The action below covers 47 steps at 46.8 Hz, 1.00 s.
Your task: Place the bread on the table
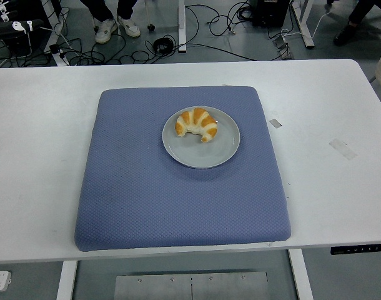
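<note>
The bread (pixel 197 124), a crescent-shaped croissant with pale and golden-brown bands, lies on a light grey plate (pixel 206 156), a little up and left of the plate's middle. Its arc bows toward the far side of the bench, and both tips curl back toward the near edge, the left tip lower-left and the right tip lower-right. The long axis runs roughly left to right, tilted slightly down to the right.

The plate sits flat on a blue quilted pad (pixel 178 200), in the pad's far half and somewhat right of centre. The pad probably serves as a soft, non-slip work surface, keeping the plate steady. It covers the middle of the white bench (pixel 34 156), leaving bare strips on both sides where the bread could plausibly be set down.

Two small pieces of tape (pixel 342 148) lie on the bench to the right of the pad.

Only the left robot hand is in view, at the top-left corner, and the state of the fingers cannot be told; the bread is untouched, and the task is not yet begun.
</note>
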{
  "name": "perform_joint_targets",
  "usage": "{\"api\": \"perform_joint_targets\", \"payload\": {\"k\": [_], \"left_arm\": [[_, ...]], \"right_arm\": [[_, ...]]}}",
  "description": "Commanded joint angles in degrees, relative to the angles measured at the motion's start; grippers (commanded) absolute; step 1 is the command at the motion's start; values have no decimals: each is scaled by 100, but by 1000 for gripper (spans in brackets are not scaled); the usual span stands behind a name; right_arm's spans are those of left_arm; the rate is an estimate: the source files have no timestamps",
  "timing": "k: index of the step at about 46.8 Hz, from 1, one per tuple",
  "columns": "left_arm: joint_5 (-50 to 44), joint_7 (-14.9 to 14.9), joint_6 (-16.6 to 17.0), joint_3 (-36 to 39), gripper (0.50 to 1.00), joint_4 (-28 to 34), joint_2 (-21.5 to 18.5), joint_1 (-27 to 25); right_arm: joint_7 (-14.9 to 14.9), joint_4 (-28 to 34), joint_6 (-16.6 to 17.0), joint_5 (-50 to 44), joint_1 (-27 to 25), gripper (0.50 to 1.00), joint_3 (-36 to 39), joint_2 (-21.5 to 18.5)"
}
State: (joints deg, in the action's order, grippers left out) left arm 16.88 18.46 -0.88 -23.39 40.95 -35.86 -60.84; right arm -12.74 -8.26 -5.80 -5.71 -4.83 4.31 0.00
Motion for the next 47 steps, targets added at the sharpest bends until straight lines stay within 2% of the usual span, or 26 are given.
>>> {"api": "perform_joint_targets", "payload": {"k": [1, 47], "left_arm": [[9, 0, 0, 1, 983, 0, 0, 2], [88, 0, 27, 18, 983, -53, -97, 64]], "right_arm": [[0, 0, 0, 0, 0, 1000, 0, 0], [0, 0, 0, 0, 0, 1000, 0, 0]]}}
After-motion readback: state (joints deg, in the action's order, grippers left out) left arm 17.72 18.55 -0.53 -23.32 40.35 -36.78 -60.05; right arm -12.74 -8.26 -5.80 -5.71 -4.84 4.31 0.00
